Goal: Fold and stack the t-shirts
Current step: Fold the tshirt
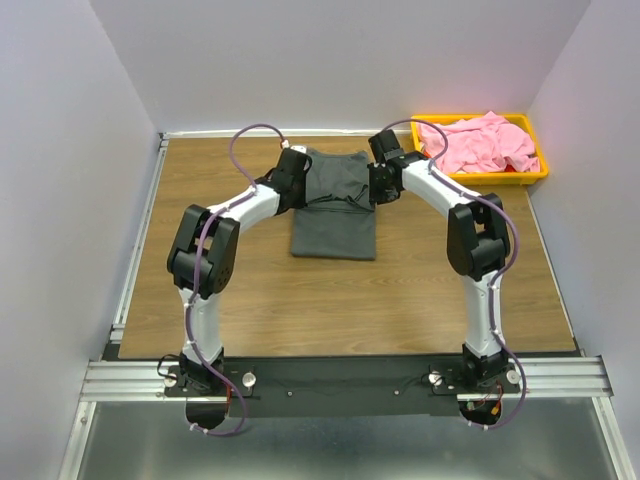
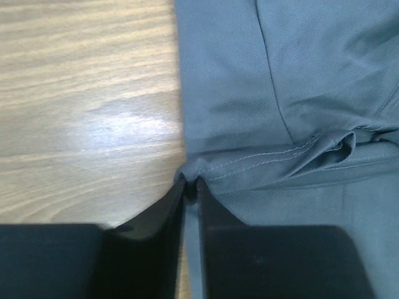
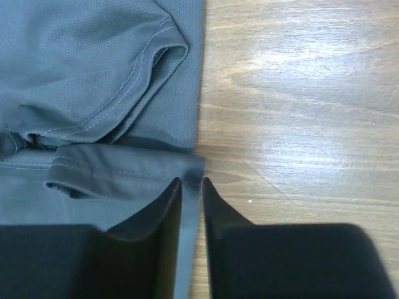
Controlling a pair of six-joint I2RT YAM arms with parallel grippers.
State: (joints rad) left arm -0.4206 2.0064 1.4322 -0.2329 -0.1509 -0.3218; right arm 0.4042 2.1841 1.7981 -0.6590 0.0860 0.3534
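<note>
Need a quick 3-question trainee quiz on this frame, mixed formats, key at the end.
1. True or false: the left gripper and the right gripper are each shut on an edge of the grey shirt.
2. Where is the pink shirt? A: crumpled in the tray. B: stacked on the grey shirt. C: held in a gripper.
3. Fill in: the tray stands at the far ___ corner of the table.
Key: 1 true; 2 A; 3 right.
</note>
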